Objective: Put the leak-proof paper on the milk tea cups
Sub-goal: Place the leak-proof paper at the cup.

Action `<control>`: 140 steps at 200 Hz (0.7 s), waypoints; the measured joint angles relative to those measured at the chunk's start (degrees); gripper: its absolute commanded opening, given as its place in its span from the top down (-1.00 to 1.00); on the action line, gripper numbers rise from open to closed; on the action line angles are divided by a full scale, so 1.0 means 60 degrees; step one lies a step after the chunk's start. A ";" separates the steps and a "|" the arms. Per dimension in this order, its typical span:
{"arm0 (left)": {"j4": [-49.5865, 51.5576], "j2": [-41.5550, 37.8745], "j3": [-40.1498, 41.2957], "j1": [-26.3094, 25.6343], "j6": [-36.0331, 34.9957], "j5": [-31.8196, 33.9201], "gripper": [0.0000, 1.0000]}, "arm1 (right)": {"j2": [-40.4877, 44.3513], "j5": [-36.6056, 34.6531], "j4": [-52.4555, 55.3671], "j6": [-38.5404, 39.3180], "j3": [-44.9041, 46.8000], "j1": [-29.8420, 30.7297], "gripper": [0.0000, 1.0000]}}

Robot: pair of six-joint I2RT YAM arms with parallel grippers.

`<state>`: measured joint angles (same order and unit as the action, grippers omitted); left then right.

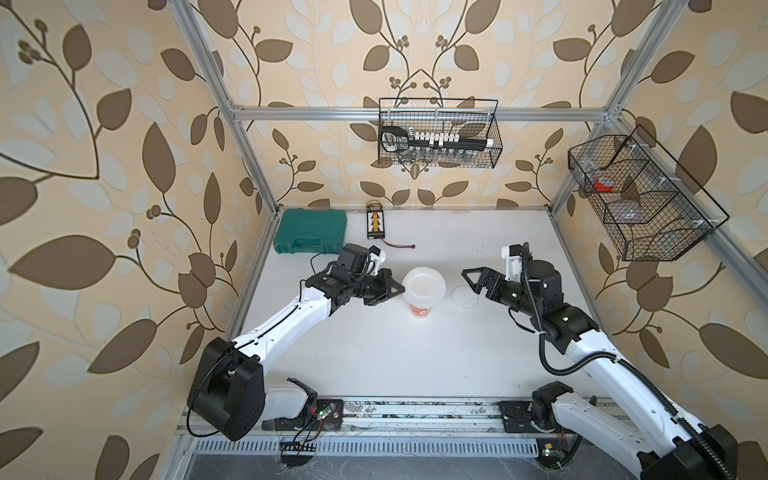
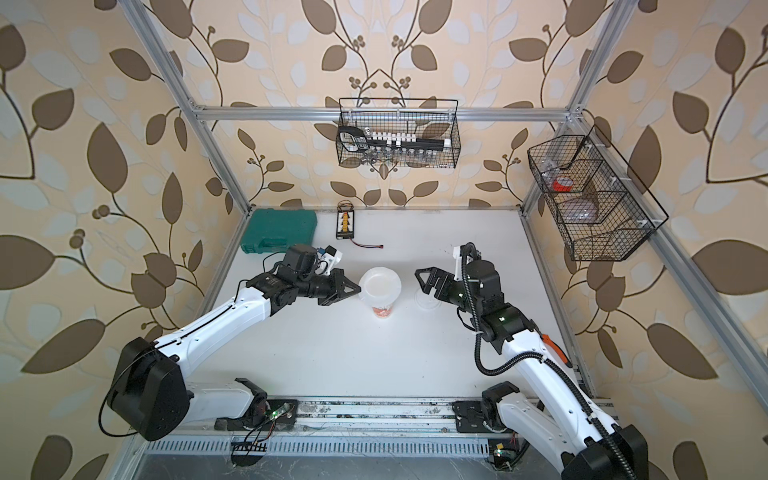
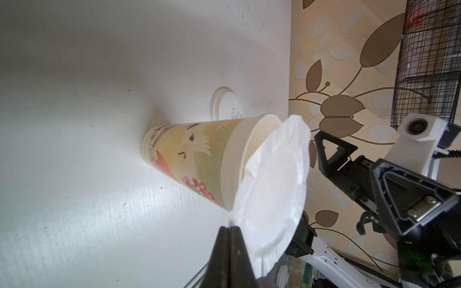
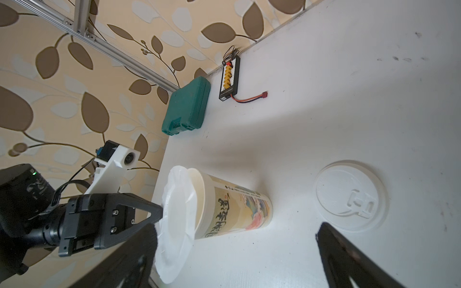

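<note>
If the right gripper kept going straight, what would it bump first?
Probably the milk tea cup, straight ahead of the open right gripper; perhaps the leak-proof paper at its rim first, depth is unclear.

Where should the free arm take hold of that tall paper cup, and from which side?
Probably the cup's printed side wall below the rim, coming in level from the robot's right. It stands upright and round, so the open right end effector could straddle it. The leak-proof paper sits tilted over its mouth, and the left end effector, shut on that sheet's edge, occupies the other side.
</note>
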<state>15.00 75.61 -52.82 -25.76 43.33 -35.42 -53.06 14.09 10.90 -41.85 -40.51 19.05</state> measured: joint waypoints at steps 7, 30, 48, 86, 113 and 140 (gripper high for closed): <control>-0.0004 0.0055 -0.0007 0.0007 -0.0007 0.0007 1.00 | 0.0000 0.0015 0.0000 -0.0015 0.0000 0.0000 -1.00; 0.0004 0.0175 -0.0029 0.0062 -0.0029 0.0011 1.00 | 0.0000 0.0022 0.0000 -0.0026 0.0000 0.0000 -1.00; 0.0036 0.0215 -0.0138 0.0062 -0.0026 0.0007 1.00 | 0.0000 0.0022 -0.0004 -0.0055 0.0000 0.0000 -1.00; -0.0004 0.0215 -0.0382 0.0062 -0.0018 -0.0011 1.00 | 0.0000 0.0022 -0.0025 -0.0091 0.0015 0.0000 -0.99; -0.0004 0.0215 -0.0397 0.0062 -0.0018 -0.0022 1.00 | 0.0000 0.0044 -0.0084 -0.0102 0.0055 0.0000 -1.00; -0.0007 0.0215 -0.0397 0.0062 0.0000 -0.0025 1.00 | -0.0036 0.0073 -0.0157 -0.0124 0.0055 0.0000 -0.99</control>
<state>14.96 76.90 -55.20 -25.39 43.33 -35.57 -53.28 14.52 9.96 -42.59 -40.18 19.05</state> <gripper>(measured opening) 0.046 0.997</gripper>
